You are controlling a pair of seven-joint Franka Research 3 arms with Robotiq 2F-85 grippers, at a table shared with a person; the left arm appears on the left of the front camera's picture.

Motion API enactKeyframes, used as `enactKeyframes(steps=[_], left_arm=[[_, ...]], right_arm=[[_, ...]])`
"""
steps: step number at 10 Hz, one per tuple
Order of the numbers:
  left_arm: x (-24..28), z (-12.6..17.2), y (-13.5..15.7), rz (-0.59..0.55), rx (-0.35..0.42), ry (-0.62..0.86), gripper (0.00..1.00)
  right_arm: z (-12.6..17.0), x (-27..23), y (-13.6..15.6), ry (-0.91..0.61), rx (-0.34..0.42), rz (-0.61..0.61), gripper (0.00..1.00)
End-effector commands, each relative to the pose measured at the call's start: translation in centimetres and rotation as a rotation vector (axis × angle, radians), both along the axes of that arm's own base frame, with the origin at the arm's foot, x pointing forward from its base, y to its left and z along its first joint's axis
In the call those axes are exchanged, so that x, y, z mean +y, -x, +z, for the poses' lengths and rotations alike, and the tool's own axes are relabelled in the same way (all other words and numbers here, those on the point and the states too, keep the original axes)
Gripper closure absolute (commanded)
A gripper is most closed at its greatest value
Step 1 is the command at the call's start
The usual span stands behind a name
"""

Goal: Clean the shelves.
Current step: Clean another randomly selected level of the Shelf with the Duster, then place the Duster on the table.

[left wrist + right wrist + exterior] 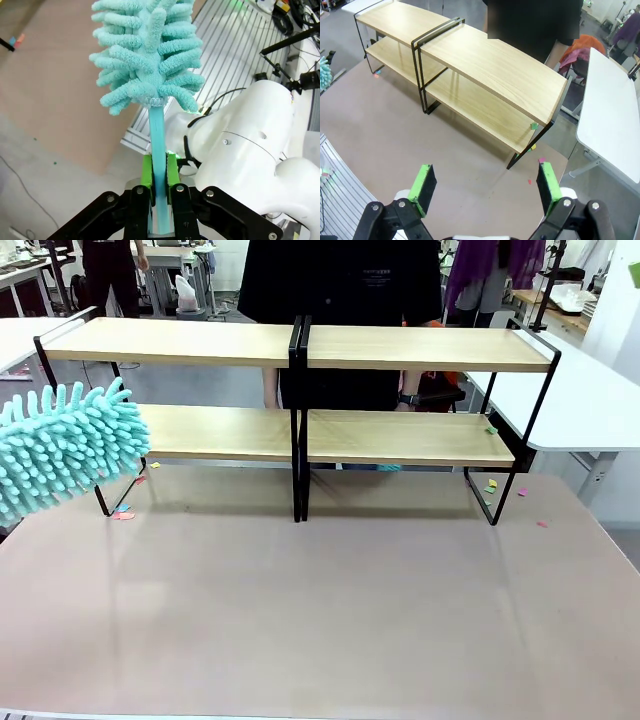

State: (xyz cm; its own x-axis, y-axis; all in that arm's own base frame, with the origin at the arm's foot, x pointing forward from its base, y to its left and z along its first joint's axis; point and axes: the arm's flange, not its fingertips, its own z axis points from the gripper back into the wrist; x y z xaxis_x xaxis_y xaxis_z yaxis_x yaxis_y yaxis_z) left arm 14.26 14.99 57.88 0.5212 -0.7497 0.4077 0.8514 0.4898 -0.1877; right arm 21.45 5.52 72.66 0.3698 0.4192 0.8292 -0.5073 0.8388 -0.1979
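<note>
1. We see the shelves [300,390] standing across the far half of the beige table [320,610], a person [340,280] behind them.
2. Our left gripper [159,172] is clenched on a teal duster [147,55], whose head sits just beside the shelves' left end.
3. Our right gripper [485,185] hangs released, well apart from the shelves.

No text, label or number is legible on anything here.
</note>
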Motion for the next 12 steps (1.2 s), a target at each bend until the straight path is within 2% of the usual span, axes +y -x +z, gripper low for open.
enactKeyframes(steps=[1,9,10,11,12], left_arm=[[0.1,0.1,0.4,-0.015,-0.002,-0.009,0.88],[0.0,0.0,0.0,0.0,0.0,0.0,0.88],[-2.3,1.4,-0.5,-0.157,-0.044,-0.026,0.88],[-4.6,1.9,-1.8,-0.278,-0.025,-0.015,0.88],[-5.8,1.9,-3.3,-0.315,-0.022,-0.044,0.88]], right_arm=[[-0.1,-0.1,-0.1,-0.007,0.003,0.011,0.0],[0.0,0.0,0.0,0.0,0.0,0.0,0.0],[-1.0,1.5,-0.6,0.027,0.008,0.094,0.0],[-2.4,2.7,-1.7,0.027,0.052,0.133,0.0],[-3.9,3.3,-3.0,-0.023,0.087,0.133,0.0]])
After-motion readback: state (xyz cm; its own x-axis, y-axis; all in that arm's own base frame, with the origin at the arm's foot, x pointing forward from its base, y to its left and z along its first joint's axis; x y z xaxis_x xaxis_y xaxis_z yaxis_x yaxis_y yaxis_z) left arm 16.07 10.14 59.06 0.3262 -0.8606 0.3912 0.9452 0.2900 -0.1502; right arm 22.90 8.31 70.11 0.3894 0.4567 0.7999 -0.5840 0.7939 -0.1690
